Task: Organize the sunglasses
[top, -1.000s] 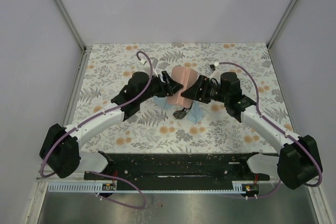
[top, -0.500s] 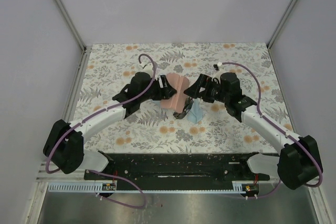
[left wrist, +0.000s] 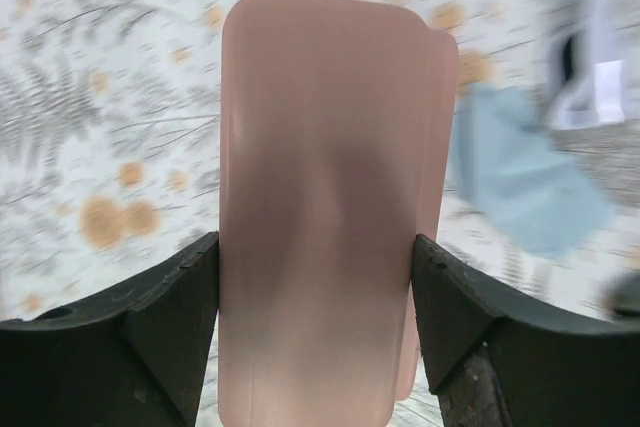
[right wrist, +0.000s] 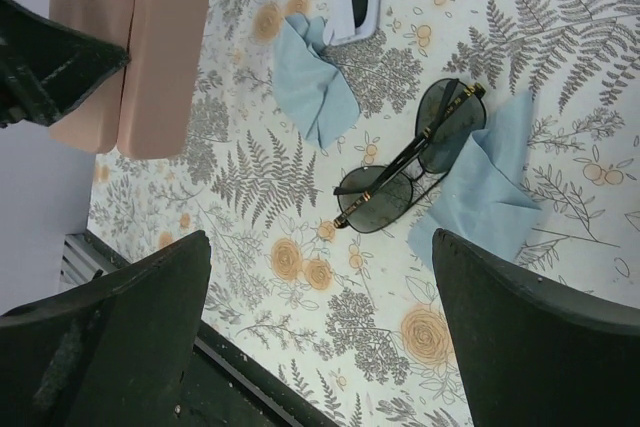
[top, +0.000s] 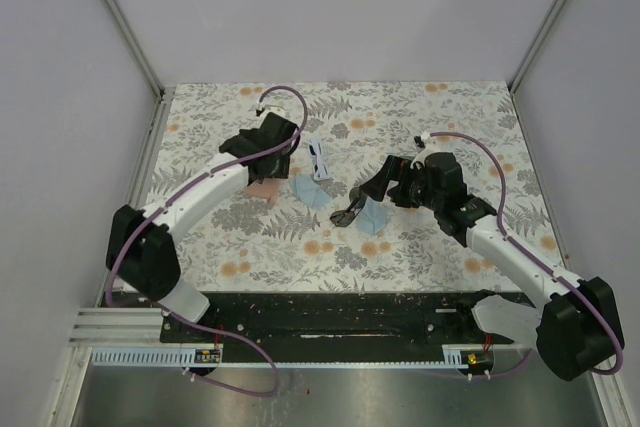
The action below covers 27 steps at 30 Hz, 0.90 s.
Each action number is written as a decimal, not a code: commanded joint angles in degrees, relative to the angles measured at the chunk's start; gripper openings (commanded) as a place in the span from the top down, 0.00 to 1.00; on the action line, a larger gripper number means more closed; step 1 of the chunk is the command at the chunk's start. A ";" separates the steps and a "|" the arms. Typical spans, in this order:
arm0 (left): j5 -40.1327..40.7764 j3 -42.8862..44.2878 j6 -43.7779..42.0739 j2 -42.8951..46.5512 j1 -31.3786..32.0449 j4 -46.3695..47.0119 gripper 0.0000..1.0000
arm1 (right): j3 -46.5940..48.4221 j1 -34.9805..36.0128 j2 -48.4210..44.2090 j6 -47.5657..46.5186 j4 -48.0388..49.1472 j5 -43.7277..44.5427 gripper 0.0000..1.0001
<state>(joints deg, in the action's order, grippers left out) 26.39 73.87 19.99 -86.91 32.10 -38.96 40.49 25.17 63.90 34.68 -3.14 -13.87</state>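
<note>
The dark-lensed sunglasses [right wrist: 410, 162] lie folded on the floral table, partly on a light blue cloth [right wrist: 480, 187]; they also show in the top view [top: 348, 214]. The white-framed sunglasses [top: 318, 159] lie further back, beside a second blue cloth [top: 310, 192]. My left gripper [left wrist: 315, 327] is shut on a pink case [left wrist: 320, 217], one finger on each long side, holding it over the table's left part [top: 262, 190]. My right gripper [right wrist: 320, 337] stands wide open and holds nothing, just right of the dark sunglasses and above the table [top: 375, 185].
In the right wrist view the pink case [right wrist: 130, 47] appears as two halves side by side, with a left finger [right wrist: 50, 67] against it. Grey walls close off the table on three sides. The black base rail [top: 340, 312] runs along the near edge.
The left arm swung left with the pink case in its grip. The right gripper opened off the case and drew back right. The white sunglasses and second cloth are now uncovered.
</note>
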 commanded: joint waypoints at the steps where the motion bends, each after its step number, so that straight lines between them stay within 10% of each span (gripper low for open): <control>1: 18.58 3.47 -1.18 -8.78 1.21 -12.18 0.61 | -0.59 -0.12 -1.49 -2.07 -0.64 1.57 0.01; 5: 22.91 5.50 -0.04 -15.73 3.49 -13.69 0.60 | -1.38 -0.03 -2.29 -2.07 -0.91 1.91 0.01; 10: 20.90 8.04 2.24 -18.38 5.60 -14.39 0.01 | -2.25 -0.03 -2.38 -2.07 -0.82 2.09 0.01; 21: -22.15 -4.94 0.75 -0.82 -3.95 6.25 0.01 | -2.43 -0.12 -1.15 -1.80 -0.56 1.30 0.01; 27: -38.07 -17.52 4.27 8.77 -18.55 17.25 0.21 | 0.81 -0.12 4.29 -3.38 -2.84 0.52 0.05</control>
<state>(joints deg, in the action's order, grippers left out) 3.14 62.15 21.80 -82.13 20.27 -31.57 37.91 25.17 64.18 33.15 -4.60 -12.97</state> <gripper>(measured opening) 0.859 0.978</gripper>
